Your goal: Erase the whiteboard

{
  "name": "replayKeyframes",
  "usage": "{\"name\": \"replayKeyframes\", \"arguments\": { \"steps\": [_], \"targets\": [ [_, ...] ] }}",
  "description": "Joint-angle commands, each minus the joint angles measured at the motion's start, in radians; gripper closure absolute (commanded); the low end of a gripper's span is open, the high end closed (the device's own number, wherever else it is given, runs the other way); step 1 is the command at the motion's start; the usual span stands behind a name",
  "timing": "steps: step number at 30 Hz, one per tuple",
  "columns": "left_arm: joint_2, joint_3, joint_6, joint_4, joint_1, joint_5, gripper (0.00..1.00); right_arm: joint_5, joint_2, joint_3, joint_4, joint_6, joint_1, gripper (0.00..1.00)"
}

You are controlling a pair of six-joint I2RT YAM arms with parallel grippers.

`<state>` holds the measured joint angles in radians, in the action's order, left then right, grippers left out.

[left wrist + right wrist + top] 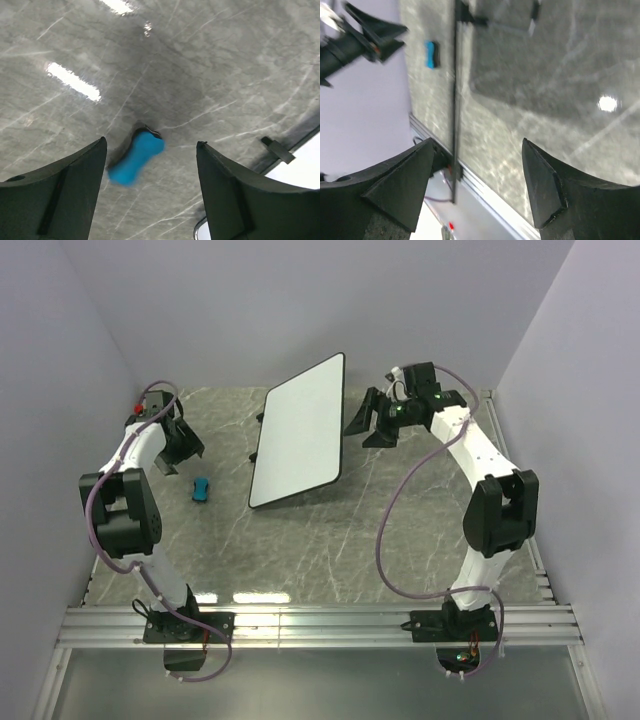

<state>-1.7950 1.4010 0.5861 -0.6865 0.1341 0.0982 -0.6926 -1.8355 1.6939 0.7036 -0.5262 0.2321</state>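
The whiteboard (298,435) stands tilted on small black feet at the table's middle back; its face looks blank white. A small blue eraser (201,489) lies on the marble table to its left. My left gripper (182,448) is open and empty, above and behind the eraser. In the left wrist view the eraser (136,156) lies between the spread fingers (65,190), apart from them, and a whiteboard corner (300,172) shows at lower right. My right gripper (372,422) is open and empty just right of the board. Its wrist view shows the board's black rim (454,90) edge-on.
Grey walls close in the table on the left, back and right. A small red part (138,405) sits on my left arm's wrist. An aluminium rail (320,625) runs along the near edge by the arm bases. The right wrist view also shows the eraser (431,54).
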Motion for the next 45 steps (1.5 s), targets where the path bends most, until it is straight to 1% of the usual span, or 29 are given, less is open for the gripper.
{"name": "replayKeyframes", "arguments": {
  "steps": [1,2,6,9,12,13,19,24,28,33,40,45],
  "targets": [
    [0.006,0.035,-0.017,-0.039,-0.002,0.037,0.23,0.024,0.079,-0.094,-0.064,0.051,0.006,0.22],
    [0.012,0.039,-0.019,-0.044,-0.005,0.032,0.23,0.024,0.111,-0.143,-0.073,0.054,0.004,0.22],
    [0.046,0.052,-0.025,-0.053,-0.022,0.012,0.27,0.028,0.188,-0.246,-0.096,0.068,0.007,0.22],
    [0.100,0.035,-0.025,-0.038,-0.063,0.011,0.27,0.027,0.254,-0.325,-0.127,0.072,0.012,0.21],
    [0.151,0.033,-0.020,-0.021,-0.125,0.006,0.27,0.016,0.311,-0.402,-0.157,0.066,0.021,0.21],
    [0.158,0.036,-0.016,-0.024,-0.161,0.003,0.27,0.012,0.337,-0.440,-0.173,0.061,0.027,0.21],
    [0.203,0.078,0.041,-0.071,-0.270,0.055,0.28,-0.018,0.410,-0.542,-0.204,0.061,0.045,0.21],
    [0.287,0.076,0.078,-0.122,-0.318,0.086,0.27,-0.035,0.452,-0.591,-0.194,0.084,0.047,0.21],
    [0.351,0.093,0.081,-0.171,-0.335,0.138,0.23,-0.071,0.484,-0.645,-0.254,0.036,0.052,0.21],
    [0.410,0.165,0.086,-0.240,-0.341,0.178,0.18,-0.084,0.530,-0.698,-0.280,0.020,0.058,0.21],
    [0.428,0.299,0.092,-0.297,-0.356,0.192,0.14,-0.099,0.636,-0.772,-0.288,0.003,0.058,0.21],
    [0.456,0.375,0.083,-0.301,-0.363,0.179,0.06,-0.104,0.703,-0.833,-0.273,0.014,0.059,0.21]
  ]
}}
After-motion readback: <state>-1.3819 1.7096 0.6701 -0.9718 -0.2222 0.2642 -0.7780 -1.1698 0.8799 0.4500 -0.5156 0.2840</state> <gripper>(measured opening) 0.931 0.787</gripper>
